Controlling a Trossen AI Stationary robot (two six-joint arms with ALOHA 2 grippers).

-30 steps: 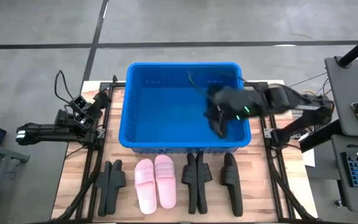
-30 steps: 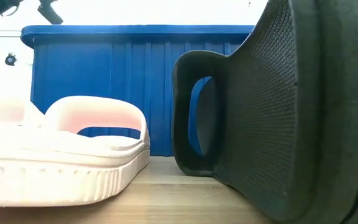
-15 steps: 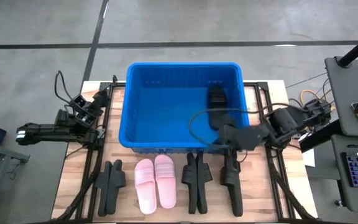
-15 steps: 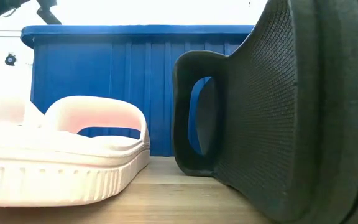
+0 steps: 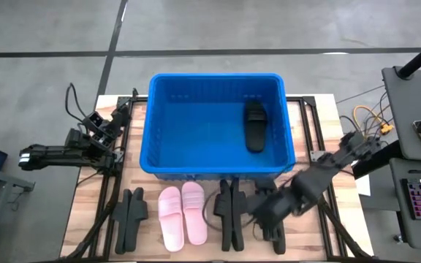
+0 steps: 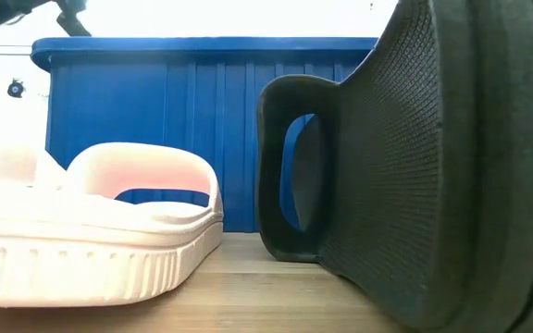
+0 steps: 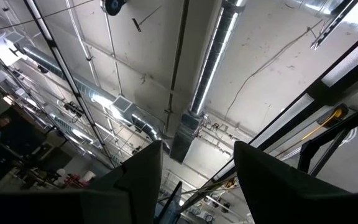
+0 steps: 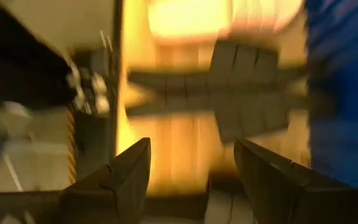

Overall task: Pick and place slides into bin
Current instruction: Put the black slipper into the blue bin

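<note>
We see a bright blue bin (image 5: 164, 131) with one matte black slide (image 5: 254, 126) inside. On the pale wood-grain counter (image 5: 86, 212) lie a pale pink pair (image 5: 183, 213) and black slides (image 5: 131, 217). Our fingers (image 8: 122, 176) are dark.

Dark jointed arms (matte black), looping black cables
</note>
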